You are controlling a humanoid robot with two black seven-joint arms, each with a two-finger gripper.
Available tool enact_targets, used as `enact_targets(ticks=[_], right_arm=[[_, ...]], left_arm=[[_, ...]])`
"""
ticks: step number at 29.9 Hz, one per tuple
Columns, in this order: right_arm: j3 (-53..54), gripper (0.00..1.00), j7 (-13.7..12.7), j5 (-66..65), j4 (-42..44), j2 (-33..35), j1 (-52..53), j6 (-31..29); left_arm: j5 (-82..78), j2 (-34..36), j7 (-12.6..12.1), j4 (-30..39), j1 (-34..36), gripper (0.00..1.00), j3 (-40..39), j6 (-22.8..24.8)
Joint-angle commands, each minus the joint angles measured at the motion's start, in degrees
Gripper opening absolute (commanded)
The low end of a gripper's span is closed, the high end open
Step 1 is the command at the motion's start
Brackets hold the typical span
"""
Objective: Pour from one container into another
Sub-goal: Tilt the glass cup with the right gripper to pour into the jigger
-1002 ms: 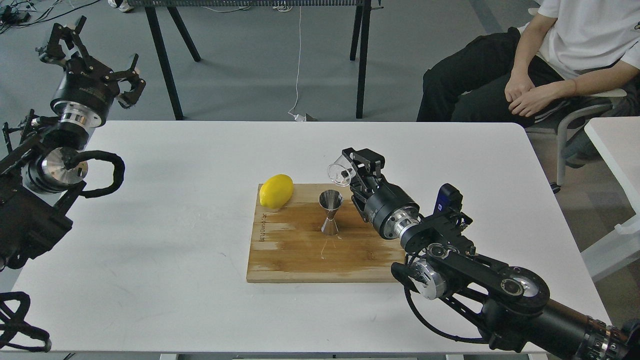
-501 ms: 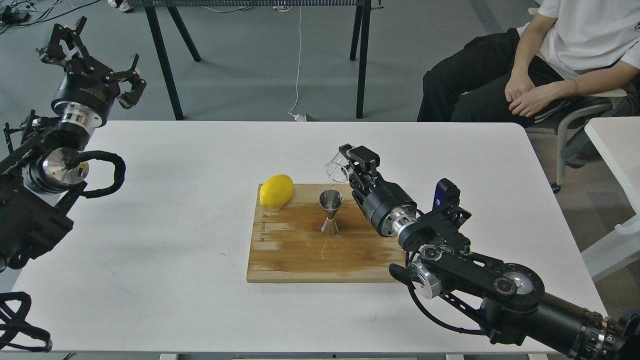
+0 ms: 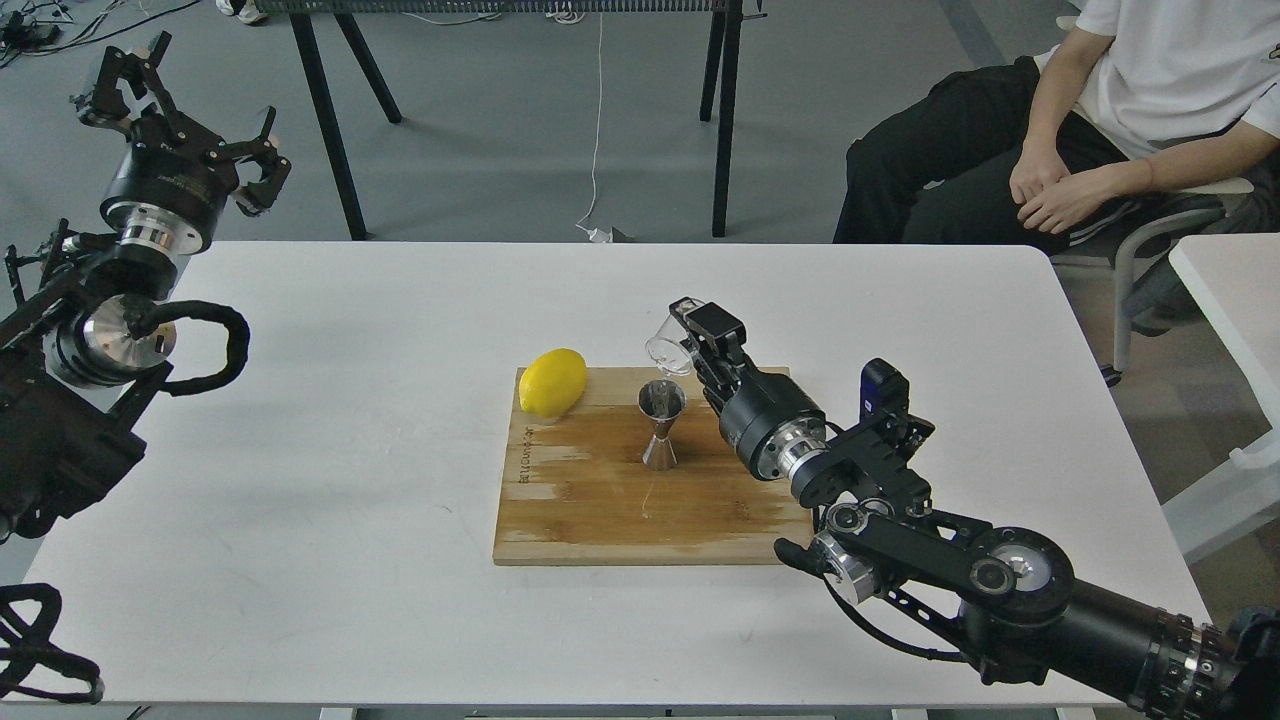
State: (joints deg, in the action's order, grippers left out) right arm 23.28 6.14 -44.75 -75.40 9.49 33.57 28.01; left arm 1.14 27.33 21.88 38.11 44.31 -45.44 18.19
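Gripping the clear cup (image 3: 668, 350), right gripper (image 3: 690, 345) tips its rim left-down over the upright jigger (image 3: 661, 425); board (image 3: 600, 520) lettering unreadable; left gripper (image 3: 170, 110) fingers spread.

head view | high, facing forward-down | whole table (image 3: 300, 450) seen (single view)

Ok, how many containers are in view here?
2. A small clear see-through cup is held tilted in the right claw, above the board. A shiny steel hourglass-shaped jigger stands upright on the wooden cutting board. None seem hidden.
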Motion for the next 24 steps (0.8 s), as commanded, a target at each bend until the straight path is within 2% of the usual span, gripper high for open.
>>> enact_targets(ticks=[1, 24], right_arm=[[-0.08, 0.34, 0.10, -1.22, 0.42, 0.00, -0.17, -0.01], [-5.70, 0.34, 3.26, -8.42, 2.01, 0.79, -0.08, -0.01]], left_arm=[[0.00, 0.00, 0.00, -0.05, -0.01, 1.00, 0.00, -0.09], [0.00, 0.00, 0.09, 0.04, -0.10, 1.00, 0.00, -0.09]])
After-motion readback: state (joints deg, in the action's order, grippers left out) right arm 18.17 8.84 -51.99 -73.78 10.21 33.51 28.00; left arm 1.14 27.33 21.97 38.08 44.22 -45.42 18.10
